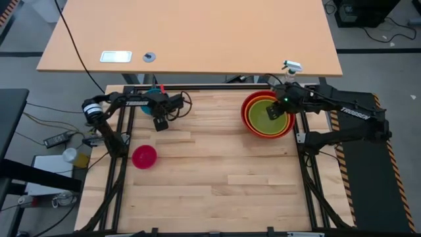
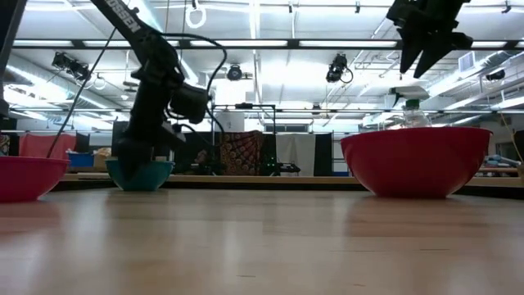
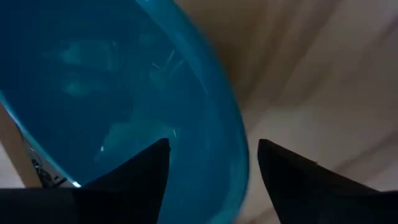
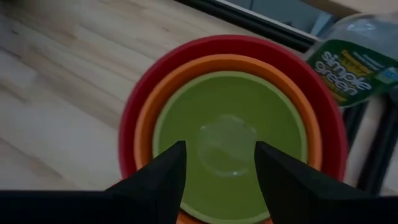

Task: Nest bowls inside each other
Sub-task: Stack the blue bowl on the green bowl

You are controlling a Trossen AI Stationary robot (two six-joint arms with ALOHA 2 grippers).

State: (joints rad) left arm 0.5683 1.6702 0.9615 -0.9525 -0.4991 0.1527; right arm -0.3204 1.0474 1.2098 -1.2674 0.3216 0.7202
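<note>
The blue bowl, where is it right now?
From above, the blue bowl sits at the table's far left edge, mostly hidden under the left gripper, whose open fingers straddle its rim; the pink bowl lies nearer the front.

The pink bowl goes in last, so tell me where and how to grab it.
Grip the pink bowl by its rim, coming from above: it sits upright and open near the table's left edge, so one finger can drop inside the thin wall, one outside.
</note>
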